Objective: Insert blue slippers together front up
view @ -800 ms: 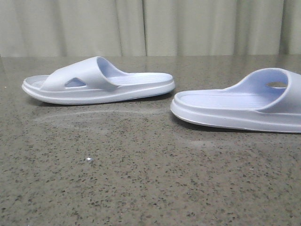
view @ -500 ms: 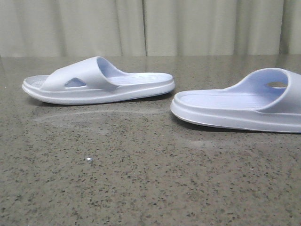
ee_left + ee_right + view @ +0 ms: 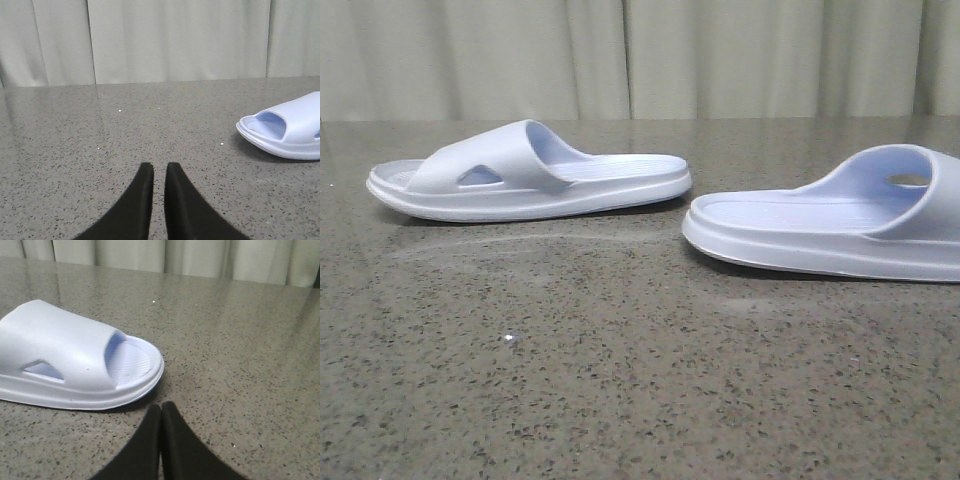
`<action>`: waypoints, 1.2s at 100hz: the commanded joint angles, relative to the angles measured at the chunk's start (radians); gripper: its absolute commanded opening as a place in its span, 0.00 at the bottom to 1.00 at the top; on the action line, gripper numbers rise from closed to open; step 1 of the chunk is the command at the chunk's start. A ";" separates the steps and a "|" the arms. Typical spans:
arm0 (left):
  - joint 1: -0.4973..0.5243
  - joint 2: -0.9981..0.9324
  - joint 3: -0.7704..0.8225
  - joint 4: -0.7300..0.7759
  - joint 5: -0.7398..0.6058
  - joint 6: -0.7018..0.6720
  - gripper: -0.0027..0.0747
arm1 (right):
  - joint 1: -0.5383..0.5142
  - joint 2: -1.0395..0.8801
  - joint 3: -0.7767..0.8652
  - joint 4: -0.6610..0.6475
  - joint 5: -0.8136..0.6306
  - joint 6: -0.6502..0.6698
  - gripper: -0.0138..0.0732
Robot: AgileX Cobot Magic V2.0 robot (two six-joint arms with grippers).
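Note:
Two pale lavender-blue slippers lie flat, sole down, on the speckled stone table. The left slipper (image 3: 530, 175) lies further back with its strap to the left. The right slipper (image 3: 830, 225) lies nearer, its strap cut off by the right edge. Neither gripper shows in the front view. In the left wrist view my left gripper (image 3: 159, 169) is empty, its fingers a thin slit apart, over bare table, and a slipper's toe end (image 3: 287, 132) lies off to the side. In the right wrist view my right gripper (image 3: 161, 407) is shut and empty, just short of the right slipper's toe (image 3: 75, 360).
The dark speckled table (image 3: 620, 380) runs back to a pale pleated curtain (image 3: 640, 55). A few white specks lie on the surface. Nothing else stands on the table.

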 commanded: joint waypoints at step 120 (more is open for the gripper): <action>-0.006 -0.003 -0.066 -0.649 -0.102 -0.001 0.05 | -0.008 0.015 -0.077 0.707 -0.134 -0.003 0.07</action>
